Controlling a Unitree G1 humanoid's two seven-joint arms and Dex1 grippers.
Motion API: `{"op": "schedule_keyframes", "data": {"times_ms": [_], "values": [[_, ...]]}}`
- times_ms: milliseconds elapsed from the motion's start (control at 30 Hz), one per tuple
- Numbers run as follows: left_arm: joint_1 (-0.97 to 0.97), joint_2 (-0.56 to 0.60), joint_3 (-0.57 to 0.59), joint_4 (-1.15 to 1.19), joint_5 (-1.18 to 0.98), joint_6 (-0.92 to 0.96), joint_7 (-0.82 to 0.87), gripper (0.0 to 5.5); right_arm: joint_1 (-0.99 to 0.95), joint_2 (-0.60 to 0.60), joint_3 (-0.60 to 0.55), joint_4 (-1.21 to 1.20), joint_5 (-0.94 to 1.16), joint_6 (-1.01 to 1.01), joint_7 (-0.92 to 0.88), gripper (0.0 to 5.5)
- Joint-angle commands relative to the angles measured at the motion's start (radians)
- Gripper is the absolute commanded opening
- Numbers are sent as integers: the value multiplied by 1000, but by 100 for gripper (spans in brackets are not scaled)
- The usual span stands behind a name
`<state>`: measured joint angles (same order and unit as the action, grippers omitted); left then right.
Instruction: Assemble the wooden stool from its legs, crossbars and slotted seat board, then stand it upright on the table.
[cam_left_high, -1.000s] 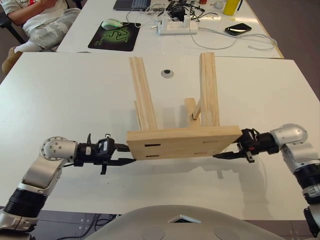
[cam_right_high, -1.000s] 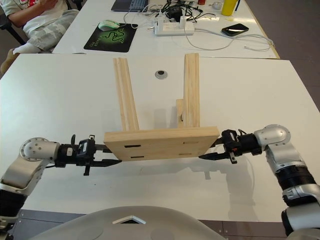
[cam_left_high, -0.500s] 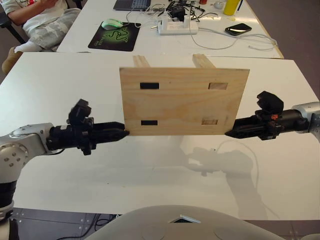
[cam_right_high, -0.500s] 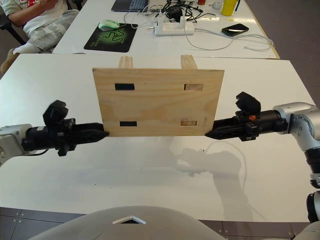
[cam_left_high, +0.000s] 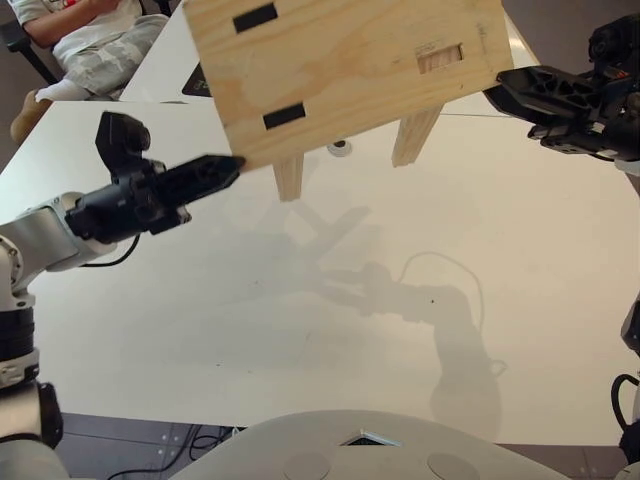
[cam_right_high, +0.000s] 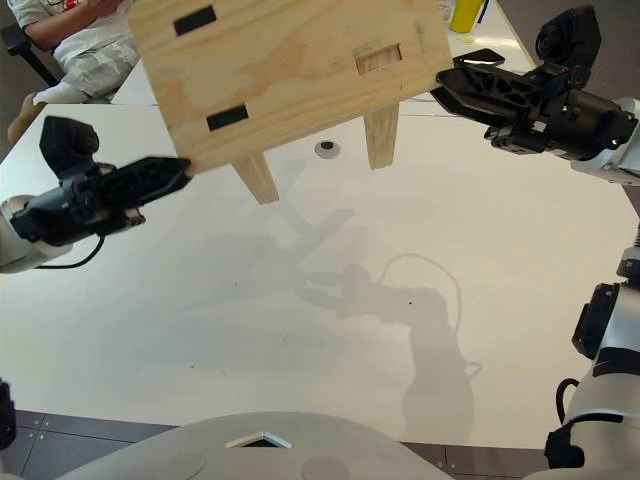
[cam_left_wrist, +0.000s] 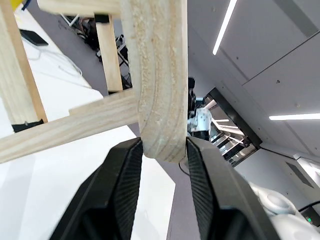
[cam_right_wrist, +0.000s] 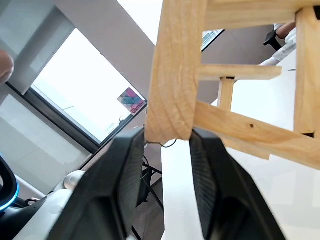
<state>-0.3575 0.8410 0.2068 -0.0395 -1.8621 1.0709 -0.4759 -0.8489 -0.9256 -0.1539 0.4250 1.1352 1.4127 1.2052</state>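
The assembled wooden stool hangs in the air over the table's far half, tilted, its slotted seat board (cam_left_high: 345, 62) facing me. Two leg (cam_left_high: 288, 175) ends poke out below the board, clear of the table (cam_left_high: 300, 300). My left gripper (cam_left_high: 228, 167) is shut on the board's lower left corner, and the left wrist view has both fingers (cam_left_wrist: 120, 185) clamped around the board's edge (cam_left_wrist: 157, 80). My right gripper (cam_left_high: 497, 95) is shut on the board's right corner. In the right wrist view its fingers (cam_right_wrist: 127, 175) pinch the seat board edge (cam_right_wrist: 172, 75), with crossbars (cam_right_wrist: 250, 132) and legs behind.
On the table behind lie a mouse pad (cam_left_high: 192, 85), a phone (cam_right_high: 481, 57) and a yellow container (cam_right_high: 464, 14). A round cable hole (cam_right_high: 325, 149) sits in the near table under the stool. The near half of the white table is bare.
Both arms have lifted the stool higher and turned it from lying on its side to legs-down, tilted, with the seat board raised toward the camera.
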Motion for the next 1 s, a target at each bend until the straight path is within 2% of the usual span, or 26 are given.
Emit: {"op": "schedule_keyframes", "data": {"times_ms": [33,133,333,467,600,700,767,867,967,1000], "values": [[-335,-173,60,12,-110,45,103,134,17,74,-18,-90,41,110,-56,132],[-361,-214,105,-2,-110,77,144,134,-10,69,-64,-70,49,171,-90,132],[-225,-277,178,-113,-110,100,161,134,-25,61,-127,-59,167,201,-221,132],[-62,-222,164,-245,-110,79,100,134,2,46,-138,-93,257,201,-289,131],[174,-181,162,-404,-110,-11,50,134,111,-48,-103,-161,419,201,-306,131],[341,-168,149,-522,-110,-123,16,134,282,-214,-69,-262,626,202,-277,131],[439,-195,96,-651,-110,-285,73,134,383,-324,-62,-314,752,201,-257,131],[500,-283,-139,-940,-110,-706,371,134,489,-465,-59,-359,834,201,-184,131],[356,-456,-275,-1008,-110,-884,630,134,559,-580,-57,-382,837,200,-68,131],[349,-467,-297,-1008,-110,-887,642,134,577,-606,-56,-389,837,201,-37,131]]}}
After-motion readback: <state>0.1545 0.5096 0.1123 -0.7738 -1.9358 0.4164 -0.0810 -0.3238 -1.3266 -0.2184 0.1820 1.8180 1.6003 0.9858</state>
